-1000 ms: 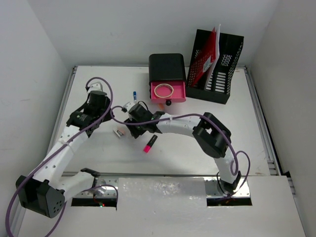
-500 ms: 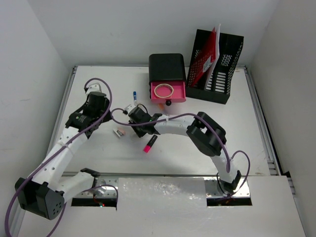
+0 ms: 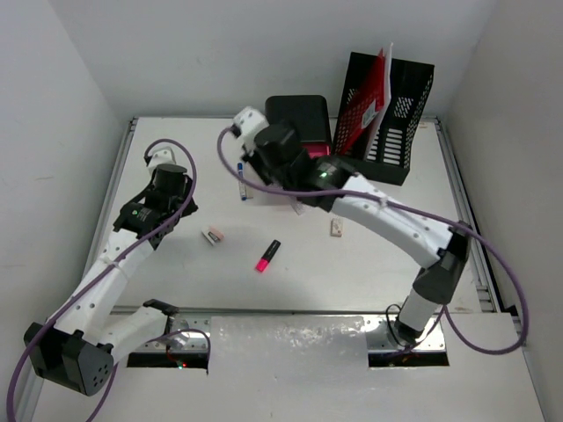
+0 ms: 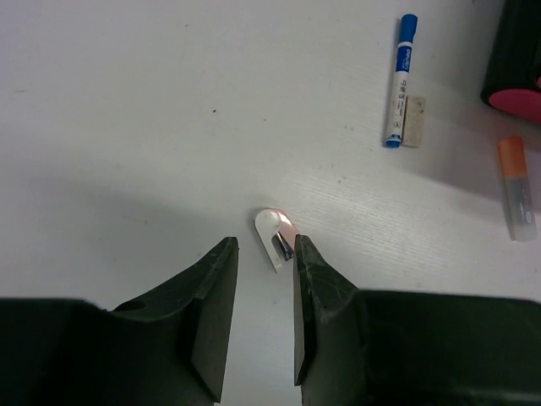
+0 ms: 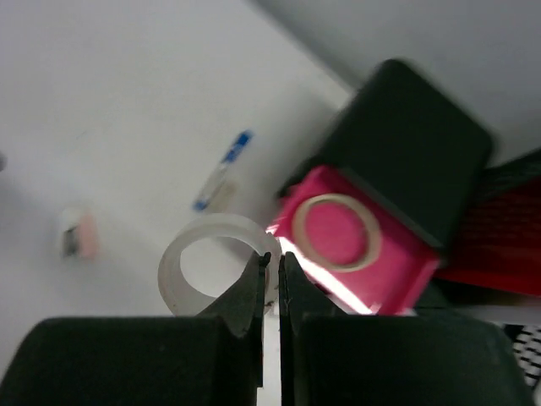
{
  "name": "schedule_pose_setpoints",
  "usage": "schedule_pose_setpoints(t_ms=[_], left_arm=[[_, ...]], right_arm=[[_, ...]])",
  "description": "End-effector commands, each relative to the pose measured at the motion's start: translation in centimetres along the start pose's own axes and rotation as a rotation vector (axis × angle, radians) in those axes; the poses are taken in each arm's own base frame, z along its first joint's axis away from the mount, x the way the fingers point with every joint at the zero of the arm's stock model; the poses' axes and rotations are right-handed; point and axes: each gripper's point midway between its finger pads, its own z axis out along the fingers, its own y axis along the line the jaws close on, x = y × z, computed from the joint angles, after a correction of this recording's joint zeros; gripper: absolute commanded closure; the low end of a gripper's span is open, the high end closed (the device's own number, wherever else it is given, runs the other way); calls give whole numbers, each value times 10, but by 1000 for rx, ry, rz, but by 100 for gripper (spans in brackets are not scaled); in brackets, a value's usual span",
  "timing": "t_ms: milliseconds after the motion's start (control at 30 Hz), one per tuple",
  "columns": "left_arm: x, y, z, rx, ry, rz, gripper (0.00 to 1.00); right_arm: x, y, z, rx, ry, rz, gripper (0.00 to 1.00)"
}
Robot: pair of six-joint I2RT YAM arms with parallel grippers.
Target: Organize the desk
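Observation:
The white desk (image 3: 396,237) holds scattered items. My right gripper (image 3: 264,163) hangs high near the black box's pink drawer (image 3: 303,163). In the right wrist view this gripper (image 5: 272,258) is shut on a translucent white tape roll (image 5: 211,262), with the drawer (image 5: 355,245) and its tape ring (image 5: 338,233) just ahead. My left gripper (image 3: 183,214) is raised well above the desk. In its wrist view it (image 4: 264,245) is open and empty. A small white and pink clip-like piece (image 4: 275,235) lies just beyond its right fingertip.
A blue marker (image 3: 240,180) and a small eraser (image 4: 414,121) lie left of the drawer. An orange-capped tube (image 4: 516,186) lies below it. A pink highlighter (image 3: 267,255) and a small tan piece (image 3: 336,229) lie mid-desk. A black file holder (image 3: 383,114) stands at the back right.
My right arm has risen from the desk's middle and swung back toward the pink drawer with the tape roll. The small tan piece now shows. My left gripper has barely moved.

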Motion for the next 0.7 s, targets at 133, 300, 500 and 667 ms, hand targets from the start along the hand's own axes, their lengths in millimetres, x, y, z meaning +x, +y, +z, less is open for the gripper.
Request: schedule_pose_setpoints(t_ms=[133,300,500,667], left_arm=[[-9,-4,-2,23,-34,-38,74],[-9,-2,-3,20,-40,-37,74],[-7,-4,0,22,-33,-37,74],[-5,-3,1,18,-27,-34,74]], right_arm=[[18,-146,15,414,104,-17,100],[49,-187,33,426,126,134,100],[78,-177,65,313,164,240,100],[90,-153,92,219,183,329,100]])
